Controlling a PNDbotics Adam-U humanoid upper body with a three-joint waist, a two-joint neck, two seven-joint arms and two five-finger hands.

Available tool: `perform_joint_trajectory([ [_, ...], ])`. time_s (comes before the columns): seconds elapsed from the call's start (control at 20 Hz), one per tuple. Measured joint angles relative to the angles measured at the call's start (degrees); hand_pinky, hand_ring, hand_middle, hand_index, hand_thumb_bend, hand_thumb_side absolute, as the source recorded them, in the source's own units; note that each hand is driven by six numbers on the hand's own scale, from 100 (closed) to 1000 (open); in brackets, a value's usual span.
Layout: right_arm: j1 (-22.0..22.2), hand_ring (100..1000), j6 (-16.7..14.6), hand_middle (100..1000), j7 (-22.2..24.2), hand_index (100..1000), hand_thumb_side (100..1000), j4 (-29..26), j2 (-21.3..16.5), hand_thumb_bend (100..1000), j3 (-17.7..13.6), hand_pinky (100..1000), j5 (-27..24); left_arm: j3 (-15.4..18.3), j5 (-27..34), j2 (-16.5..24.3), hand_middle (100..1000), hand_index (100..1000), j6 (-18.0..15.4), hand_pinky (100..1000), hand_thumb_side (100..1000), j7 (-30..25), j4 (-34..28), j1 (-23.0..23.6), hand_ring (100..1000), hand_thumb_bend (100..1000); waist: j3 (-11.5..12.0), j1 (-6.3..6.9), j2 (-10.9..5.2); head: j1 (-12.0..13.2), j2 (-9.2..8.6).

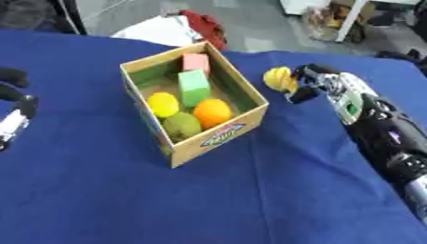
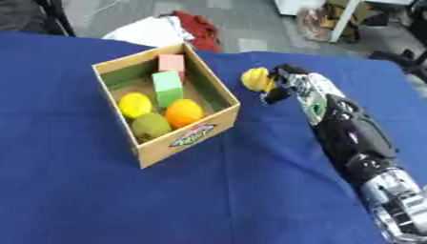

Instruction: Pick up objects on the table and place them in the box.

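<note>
I am looking down at a table [image 1: 100,200] with a blue cloth on it. A cardboard box [image 1: 218,135] sits near the middle, turned a bit so one corner points at me. Inside the box I see a pink block [image 1: 196,62] at the far end, and a green block [image 1: 193,86] just in front of it, touching it. Closer to me are a yellow lemon [image 1: 163,104], an orange [image 1: 212,112] and a green fruit [image 1: 182,126], all packed close together on the box floor. My right hand [image 1: 310,82] comes in from the right side and reaches across the cloth, just to the right of the box. Its fingers are open beside a yellow thing [image 1: 278,78] with ridges on it. I cannot tell if the yellow thing is up in the air or down on the cloth. It is outside the box, close to the box's right wall but not touching it. My left hand [image 1: 16,112] shows at the left edge, well apart from the box. I only see a bit of it, so I cannot tell if its fingers are open or closed.
</note>
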Motion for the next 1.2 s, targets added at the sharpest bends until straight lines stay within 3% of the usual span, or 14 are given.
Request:
perform_joint_trajectory([
  [0.15, 0.2, 707, 0.1, 522, -2.6, 637, 184, -0.5, 0.3, 100, 0.0, 697, 0.7, 0.0, 0.0, 0.0, 639, 776, 0.0, 712, 482, 0.0, 0.0, 0.0, 608, 282, -0.1, 0.0, 0.0, 0.0, 0.0],
  [0.35, 0.4, 621, 1.0, 404, -8.0, 511, 100, -1.0, 0.4, 100, 0.0, 641, 1.2, 0.0, 0.0, 0.0, 639, 777, 0.0, 713, 483, 0.0, 0.0, 0.0, 607, 281, -0.2, 0.0, 0.0, -0.2, -0.17],
  [0.6, 0.7, 553, 2.0, 290, -14.3, 396, 100, -1.0, 0.9, 100, 0.0, 583, 1.7, 0.0, 0.0, 0.0, 639, 777, 0.0, 713, 483, 0.0, 0.0, 0.0, 607, 280, -0.2, 0.0, 0.0, -0.4, -0.19],
  [0.7, 0.7, 561, 2.3, 327, -16.4, 437, 100, -1.0, 0.9, 100, 0.0, 586, 1.7, 0.0, 0.0, 0.0, 639, 777, 0.0, 713, 483, 0.0, 0.0, 0.0, 607, 280, -0.2, 0.0, 0.04, -0.4, -0.36],
  [1.0, 1.2, 540, 2.1, 309, -20.1, 420, 100, -1.7, 0.9, 100, 0.0, 570, 0.6, 0.0, 0.0, 0.0, 639, 777, 0.0, 714, 483, 0.0, 0.0, 0.0, 608, 279, -0.4, 0.0, 0.05, -0.4, -0.45],
  [1.1, 1.2, 566, 1.7, 394, -20.6, 508, 115, -2.3, 0.9, 101, 0.2, 585, -0.1, 0.0, 0.0, 0.0, 639, 777, 0.0, 714, 484, 0.0, 0.0, 0.0, 608, 280, -0.5, 0.0, 0.05, -0.4, -0.45],
  [1.2, 1.2, 640, 1.3, 587, -20.9, 719, 297, -3.0, 0.9, 213, 0.3, 623, -0.9, 0.0, 0.0, 0.0, 639, 778, 0.0, 715, 485, 0.0, 0.0, 0.0, 608, 279, -0.6, 0.0, 0.05, -0.4, -0.45],
])
